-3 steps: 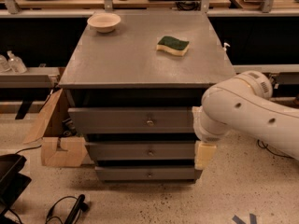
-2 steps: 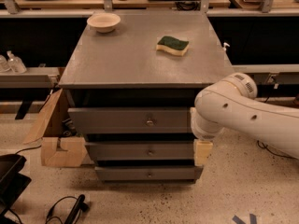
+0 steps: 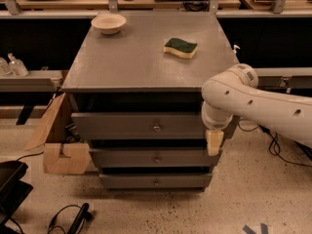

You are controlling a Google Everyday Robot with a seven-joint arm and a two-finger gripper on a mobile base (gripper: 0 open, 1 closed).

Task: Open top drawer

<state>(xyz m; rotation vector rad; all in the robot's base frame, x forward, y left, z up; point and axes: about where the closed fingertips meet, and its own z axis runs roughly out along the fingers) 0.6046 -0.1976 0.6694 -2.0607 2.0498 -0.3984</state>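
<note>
The top drawer [image 3: 122, 126] is the widest of three grey drawer fronts, just under the grey cabinet top [image 3: 141, 67]. Its small round metal knob [image 3: 157, 127] sits at the middle of the front. My white arm [image 3: 263, 101] reaches in from the right. My gripper [image 3: 214, 141] hangs downward with a cream-coloured tip at the right end of the top drawer front, well to the right of the knob. It holds nothing that I can see. Part of the drawer's right end is hidden behind the arm.
A narrower middle drawer [image 3: 155, 158] and the smallest bottom drawer [image 3: 156, 181] lie below. A green and yellow sponge [image 3: 180, 48] and a white bowl [image 3: 108, 23] sit on the top. A cardboard box [image 3: 58, 145] stands at the left, with cables [image 3: 68, 218] on the floor.
My arm has swung a little to the left and the gripper has moved lower and across to the top drawer's right end. The drawers have not moved.
</note>
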